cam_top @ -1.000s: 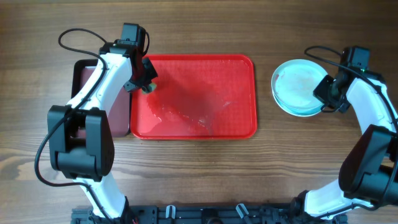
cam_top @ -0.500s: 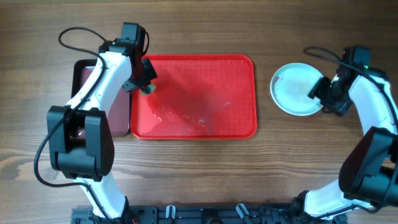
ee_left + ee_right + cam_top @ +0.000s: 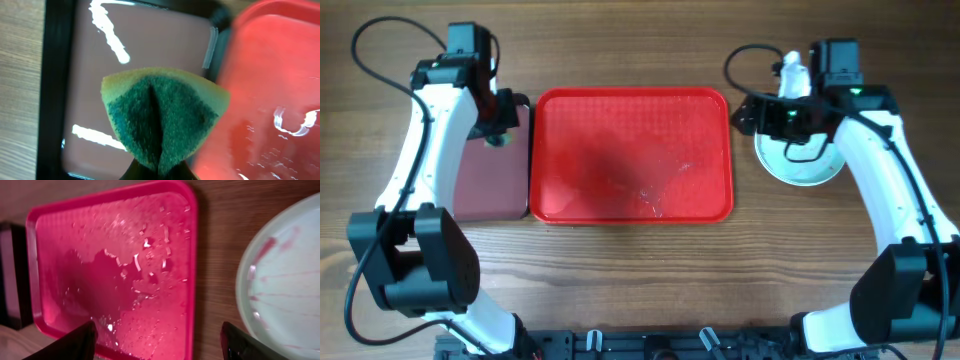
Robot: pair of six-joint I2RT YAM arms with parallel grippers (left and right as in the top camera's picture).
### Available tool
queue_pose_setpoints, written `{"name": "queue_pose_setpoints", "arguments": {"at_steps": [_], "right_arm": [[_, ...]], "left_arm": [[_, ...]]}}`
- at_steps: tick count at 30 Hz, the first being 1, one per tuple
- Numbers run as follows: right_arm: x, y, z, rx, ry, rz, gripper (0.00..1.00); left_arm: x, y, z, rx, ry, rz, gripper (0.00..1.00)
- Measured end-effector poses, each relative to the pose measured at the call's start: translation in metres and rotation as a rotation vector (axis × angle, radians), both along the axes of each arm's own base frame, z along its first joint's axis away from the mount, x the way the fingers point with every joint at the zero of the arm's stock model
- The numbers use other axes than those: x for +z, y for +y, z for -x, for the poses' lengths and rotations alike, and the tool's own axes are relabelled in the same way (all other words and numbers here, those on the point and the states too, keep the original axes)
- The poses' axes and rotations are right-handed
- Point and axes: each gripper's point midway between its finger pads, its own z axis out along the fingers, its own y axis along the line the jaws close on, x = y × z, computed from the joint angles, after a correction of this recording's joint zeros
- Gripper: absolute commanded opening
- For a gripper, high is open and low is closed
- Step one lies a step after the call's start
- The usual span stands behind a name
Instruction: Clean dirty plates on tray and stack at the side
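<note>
both arms have swung since 0.5 s ago. the left gripper (image 3: 498, 126) has left the upper left corner of the red tray (image 3: 630, 150) and now hangs over the smaller maroon tray (image 3: 480, 185) at the left of the overhead frame. the right gripper (image 3: 748, 114) has crossed from the right side of the plates (image 3: 802, 170) to their upper left, above the wood between them and the red tray's right rim.

the left gripper is clamped on a folded green and yellow sponge (image 3: 162, 117). the left wrist view shows the sponge above the maroon tray's glossy floor, near the side that meets the red tray. the right gripper's fingertips (image 3: 80, 339) stand wide apart with nothing between them.

the red tray's floor is wet, with drops and a thin film of water. the plates sit on the table (image 3: 640, 270) near the red tray's right rim, apart from it, in the upper right of the overhead frame. the top plate is pale with red smears. how many lie stacked cannot be told.
</note>
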Motion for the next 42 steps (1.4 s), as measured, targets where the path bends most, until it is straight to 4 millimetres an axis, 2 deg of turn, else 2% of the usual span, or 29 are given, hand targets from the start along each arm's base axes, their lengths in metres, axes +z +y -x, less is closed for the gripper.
{"name": "queue_pose_setpoints", "arguments": {"at_steps": [2,5,6,7,10,12,16,19,21,22,24,26,28,29,35,38,42], "right_arm": [[-0.001,0.009,0.002,0.026,-0.001,0.009,0.82],[-0.002,0.013,0.003,0.039,-0.003,0.027,0.83],[-0.002,0.013,0.003,0.037,-0.003,0.031,0.84],[-0.002,0.012,0.003,0.035,-0.005,0.036,0.85],[-0.002,0.011,0.002,0.033,-0.008,0.042,0.9],[-0.002,0.011,0.001,0.034,-0.012,0.044,0.98],[-0.002,0.01,0.001,0.034,-0.013,0.047,1.0],[0.001,0.01,0.0,0.034,-0.02,0.047,1.0],[0.009,0.01,-0.003,0.033,-0.044,0.046,1.0],[0.016,0.011,-0.004,0.033,-0.062,0.045,0.99],[0.043,0.01,-0.006,0.029,-0.138,0.043,1.0],[0.068,0.009,-0.003,0.026,-0.204,0.042,1.0],[0.097,0.008,0.008,0.022,-0.278,0.039,1.0],[0.123,0.007,0.02,0.02,-0.34,0.034,1.0],[0.18,0.003,0.069,0.001,-0.475,0.015,1.0],[0.197,0.001,0.09,-0.067,-0.486,-0.039,1.0],[0.21,-0.001,0.106,-0.218,-0.447,-0.156,1.0]], "left_arm": [[-0.013,0.012,0.0,0.01,0.009,-0.008,0.04],[-0.041,0.022,0.009,0.008,0.056,-0.017,0.37],[-0.046,0.023,0.011,0.004,0.067,-0.018,0.72],[-0.052,0.023,0.013,0.006,0.079,-0.016,1.0],[-0.058,0.023,0.015,-0.001,0.092,-0.017,1.0],[-0.058,0.023,0.014,-0.001,0.088,-0.017,1.0],[-0.053,0.023,0.018,-0.002,0.111,-0.015,1.0],[-0.034,0.023,0.016,-0.002,0.111,-0.015,1.0],[-0.011,0.02,0.01,-0.008,0.08,-0.017,1.0],[0.0,0.019,0.007,-0.012,0.058,-0.019,1.0],[0.035,0.01,-0.002,-0.034,-0.037,-0.012,1.0],[0.06,-0.001,-0.004,-0.057,-0.108,0.004,1.0],[0.084,-0.012,-0.002,-0.083,-0.169,0.019,1.0],[0.096,-0.019,-0.001,-0.102,-0.204,0.03,1.0],[0.095,-0.023,0.0,-0.11,-0.2,0.044,1.0],[0.095,-0.023,0.0,-0.11,-0.2,0.044,1.0],[0.095,-0.023,0.0,-0.11,-0.2,0.044,1.0]]}}
